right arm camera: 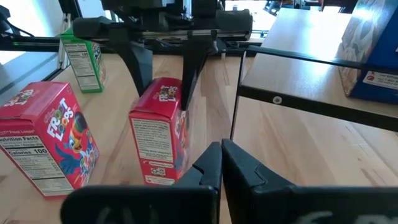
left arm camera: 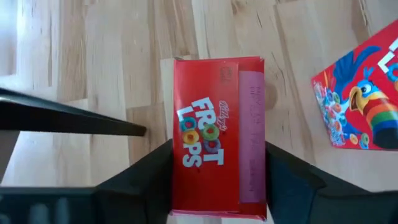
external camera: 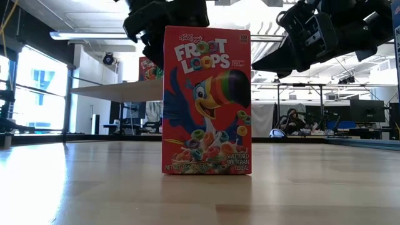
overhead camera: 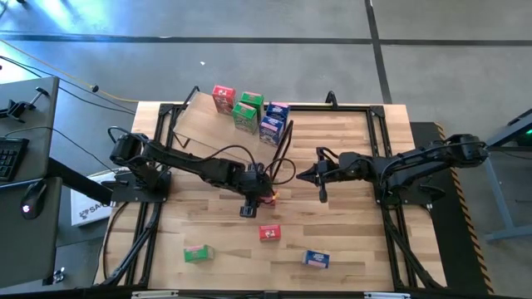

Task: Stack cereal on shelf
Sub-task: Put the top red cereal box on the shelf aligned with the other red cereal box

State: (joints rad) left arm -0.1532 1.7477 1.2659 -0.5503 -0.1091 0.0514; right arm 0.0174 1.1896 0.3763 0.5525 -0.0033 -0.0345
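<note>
The job looks a bit over half done. Up on the shelf (overhead camera: 204, 124) at the far side stand a red carton (overhead camera: 223, 98), a green lot (overhead camera: 247, 114) and a blue lot (overhead camera: 273, 123). The green and blue each look like two boxes together, though from above I can't be sure. The left gripper (overhead camera: 256, 193) is mid-table, down over a red box (left arm camera: 211, 134). Its fingers (left arm camera: 155, 177) are set against the box's two sides in what I take for a narrow hold. The box's base is on the wood, so it isn't lifted yet. Three more lie loose toward the near edge: a second red (overhead camera: 269, 233), a green one (overhead camera: 198, 253) and a blue one (overhead camera: 315, 259), all well apart. That would leave four to place. The right gripper (overhead camera: 322, 178) hangs just beside the work, pinched closed and empty. For room, the table (overhead camera: 366, 241) is open around the loose boxes. The way up to the shelf is tighter. The shelf's black frame bar (right arm camera: 292, 102) sits between the held box and the board, and the blue lot stands at that end. I'd guess the box has to rise well clear of the bar first, and the right gripper's nearness narrows that side.
</note>
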